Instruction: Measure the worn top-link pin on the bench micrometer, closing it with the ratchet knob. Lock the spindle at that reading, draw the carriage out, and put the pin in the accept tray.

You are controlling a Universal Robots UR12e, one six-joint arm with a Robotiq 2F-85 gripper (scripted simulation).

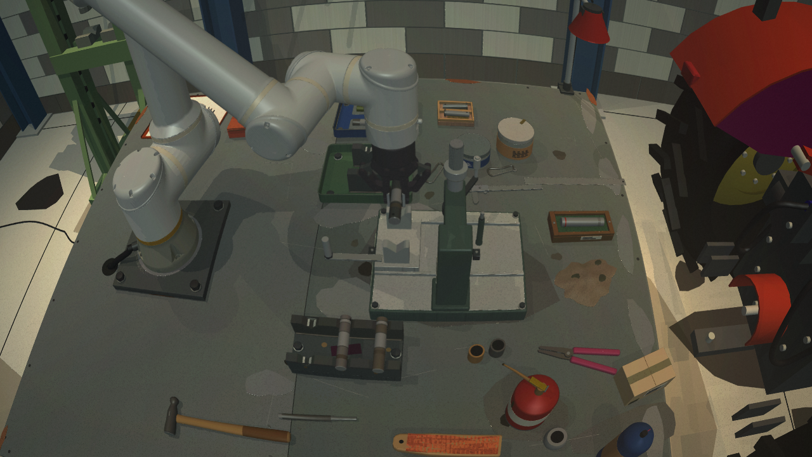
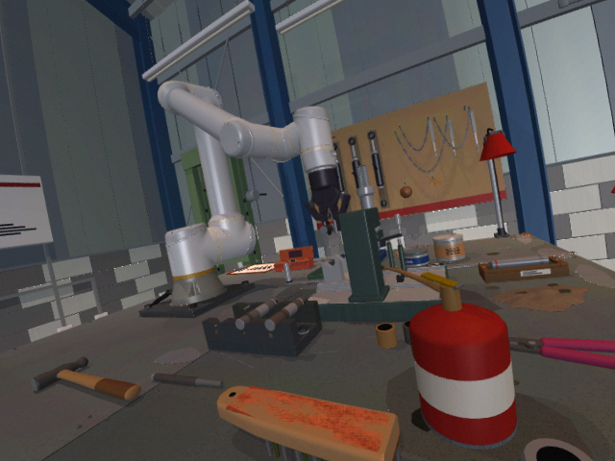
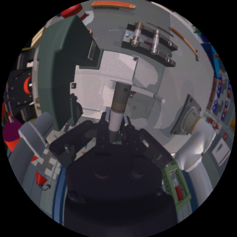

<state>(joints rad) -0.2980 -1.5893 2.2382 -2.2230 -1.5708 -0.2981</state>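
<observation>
The near end of the top-link pin (image 3: 117,104) is hidden between my fingers in the wrist camera. My gripper (image 1: 396,194) is closed on the pin (image 1: 396,206) and holds it level above the pale V-block carriage (image 1: 396,248), well clear of its groove. The carriage sits drawn out to the left of the dark green micrometer frame (image 1: 453,256) on the grey base plate. The ratchet knob (image 1: 456,152) stands on top of the frame. The green accept tray (image 1: 346,176) lies behind the carriage, partly under my wrist.
A dark rack (image 1: 345,347) holding two more pins lies in front of the base plate. A hammer (image 1: 224,424), a red can (image 1: 531,401), pink pliers (image 1: 579,358) and a wooden pin case (image 1: 580,225) lie scattered around. My arm's base (image 1: 164,250) stands on the left.
</observation>
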